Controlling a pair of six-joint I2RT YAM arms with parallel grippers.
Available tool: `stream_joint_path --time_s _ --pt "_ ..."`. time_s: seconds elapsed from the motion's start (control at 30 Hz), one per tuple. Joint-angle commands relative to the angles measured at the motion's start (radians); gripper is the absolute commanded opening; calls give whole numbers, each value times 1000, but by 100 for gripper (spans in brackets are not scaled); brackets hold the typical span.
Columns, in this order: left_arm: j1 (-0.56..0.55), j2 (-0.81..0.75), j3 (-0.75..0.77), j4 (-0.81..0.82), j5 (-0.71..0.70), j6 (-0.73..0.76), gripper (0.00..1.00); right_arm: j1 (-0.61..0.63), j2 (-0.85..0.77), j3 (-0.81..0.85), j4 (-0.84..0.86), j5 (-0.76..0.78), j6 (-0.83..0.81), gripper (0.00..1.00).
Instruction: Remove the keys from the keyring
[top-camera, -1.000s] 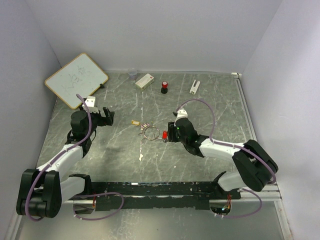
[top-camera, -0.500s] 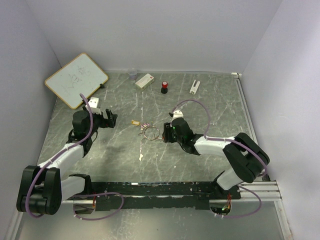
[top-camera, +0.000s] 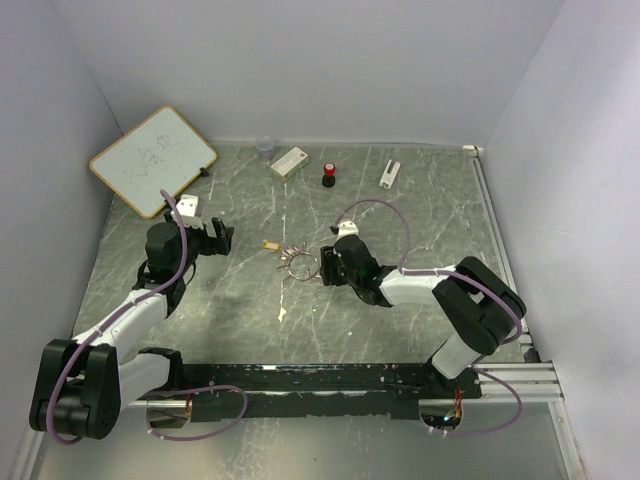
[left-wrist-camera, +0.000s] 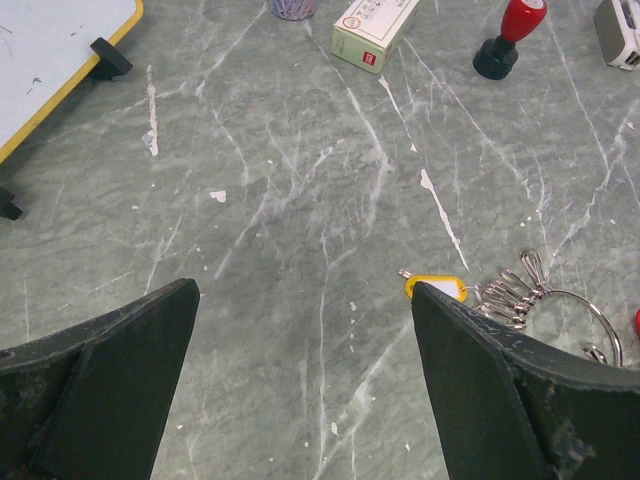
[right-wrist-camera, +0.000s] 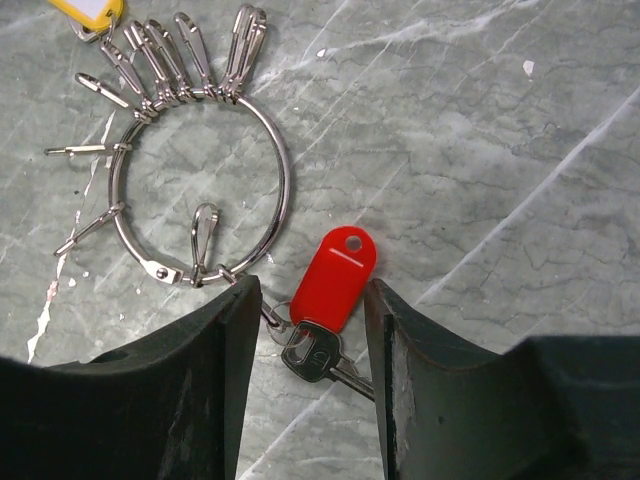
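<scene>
The keyring (top-camera: 303, 264) is a thin silver wire ring lying flat mid-table, and it shows in the right wrist view (right-wrist-camera: 283, 170) with several small silver clips on it. A yellow tag (right-wrist-camera: 88, 10) hangs at its far left. A red-headed tag (right-wrist-camera: 335, 278) and a silver key (right-wrist-camera: 312, 355) hang from it by a small clip. My right gripper (right-wrist-camera: 312, 300) is open and low, its fingers on either side of the red tag and key; in the top view it (top-camera: 328, 268) covers them. My left gripper (top-camera: 218, 235) is open and empty, left of the yellow tag (left-wrist-camera: 437, 289).
A whiteboard (top-camera: 152, 160) leans at the back left. Along the back stand a small clear cup (top-camera: 265, 148), a white box (top-camera: 290, 161), a red-topped black knob (top-camera: 329, 175) and a small white block (top-camera: 389, 174).
My right gripper has moved left to the ring and now covers the red tag, which showed beside it before. The left arm has hardly moved.
</scene>
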Motion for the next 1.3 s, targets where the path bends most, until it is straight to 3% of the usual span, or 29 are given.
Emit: stream_joint_path --time_s 0.0,0.57,1.1,1.2,1.27 --pt "-11 -12 -14 8 -18 13 99 11 12 13 16 33 3 46" --pt "-31 -7 -15 22 -22 25 99 20 71 52 -38 118 6 42" --pt "-35 -3 -24 45 -24 23 99 116 110 94 -149 232 28 42" --pt "-36 -10 -24 41 -29 26 99 122 120 107 -176 264 32 39" --pt "-36 -13 -26 40 -31 26 99 124 122 110 -187 275 34 30"
